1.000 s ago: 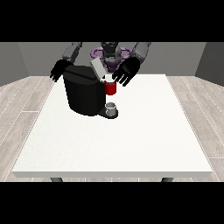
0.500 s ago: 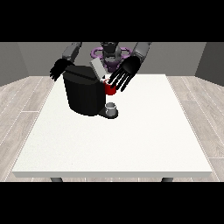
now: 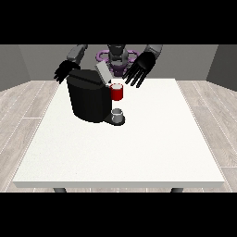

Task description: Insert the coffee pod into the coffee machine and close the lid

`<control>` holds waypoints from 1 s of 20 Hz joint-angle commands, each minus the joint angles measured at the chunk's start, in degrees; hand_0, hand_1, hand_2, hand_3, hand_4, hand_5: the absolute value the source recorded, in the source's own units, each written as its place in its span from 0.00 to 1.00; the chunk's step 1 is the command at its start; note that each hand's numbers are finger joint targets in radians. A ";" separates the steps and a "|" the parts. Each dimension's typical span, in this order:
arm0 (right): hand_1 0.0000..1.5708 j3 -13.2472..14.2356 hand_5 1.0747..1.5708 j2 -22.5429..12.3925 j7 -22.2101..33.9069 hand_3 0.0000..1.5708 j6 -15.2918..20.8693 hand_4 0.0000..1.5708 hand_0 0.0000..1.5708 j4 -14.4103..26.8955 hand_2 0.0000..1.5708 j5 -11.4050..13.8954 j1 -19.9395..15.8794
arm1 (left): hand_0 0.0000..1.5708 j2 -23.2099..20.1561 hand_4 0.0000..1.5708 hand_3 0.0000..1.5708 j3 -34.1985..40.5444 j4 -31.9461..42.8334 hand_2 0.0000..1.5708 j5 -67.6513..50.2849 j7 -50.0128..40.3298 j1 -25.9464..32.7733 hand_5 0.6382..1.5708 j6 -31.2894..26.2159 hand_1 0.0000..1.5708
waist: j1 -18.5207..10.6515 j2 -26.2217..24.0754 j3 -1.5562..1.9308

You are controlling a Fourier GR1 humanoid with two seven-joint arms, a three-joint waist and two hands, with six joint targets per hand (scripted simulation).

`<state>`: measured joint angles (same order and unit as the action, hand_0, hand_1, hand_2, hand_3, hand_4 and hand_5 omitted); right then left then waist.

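The black coffee machine [image 3: 90, 99] stands on the white table [image 3: 139, 148] at the back left. Its grey lid [image 3: 102, 73] is tilted up and open. A red thing at the machine [image 3: 117, 92] sits at its front top. A small grey thing [image 3: 118, 114] rests on the machine's base below it. The hand at the view's right [image 3: 139, 69] hovers just up and right of the red thing, fingers spread, holding nothing. The hand at the view's left [image 3: 65, 71] hangs behind the machine's top left corner with relaxed fingers, holding nothing.
The robot's torso [image 3: 118, 58] is behind the table's far edge. The table spreads wide to the front and right of the machine. A wooden floor surrounds the table.
The hand at the view's right dipped toward the red thing, then rose up and to the right away from it. The hand at the view's left and the lid hold their places.
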<state>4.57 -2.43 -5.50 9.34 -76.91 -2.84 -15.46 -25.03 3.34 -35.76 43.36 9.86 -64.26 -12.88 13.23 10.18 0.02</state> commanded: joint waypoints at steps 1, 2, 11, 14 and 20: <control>0.00 -1.85 1.00 2.11 0.56 0.00 1.08 0.28 0.00 -2.91 0.00 0.36 1.98 | 0.00 -1.13 0.00 0.00 1.45 0.43 0.00 -0.02 0.03 1.20 1.00 1.36 0.00 | 1.18 -1.38 -0.03; 0.00 -0.01 1.00 -0.30 -0.45 0.00 -0.64 0.28 0.00 -1.17 0.00 -0.39 3.29 | 0.00 0.91 0.00 0.00 1.50 -0.83 0.00 -1.11 0.87 3.12 1.00 1.28 0.00 | -0.35 -2.86 -0.02; 0.00 -0.23 1.00 -0.79 -1.54 0.00 -2.36 0.28 0.00 -2.12 0.00 -0.85 10.31 | 0.00 11.78 0.17 0.00 15.74 -0.03 0.00 -19.24 2.62 13.08 1.00 0.64 0.00 | -7.01 -14.56 -0.13; 0.00 -0.74 1.00 -4.38 1.42 0.00 -5.13 0.25 0.00 -3.74 0.00 -0.40 10.79 | 0.00 16.12 0.00 0.00 15.52 -0.58 0.00 -20.53 5.08 19.11 1.00 1.58 0.00 | -9.36 -19.60 -0.12; 0.00 -3.33 1.00 -4.83 7.71 0.00 -6.84 0.00 0.00 -9.60 0.00 -0.95 6.59 | 0.00 17.38 0.09 0.00 18.77 -0.79 0.00 -25.76 4.46 23.49 1.00 -1.08 0.00 | -11.38 -23.18 -0.09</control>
<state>3.02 -6.76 -0.85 3.25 -82.98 -4.23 -6.84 -8.96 19.69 -36.62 21.19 13.83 -43.93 -12.90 2.84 -10.96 -0.04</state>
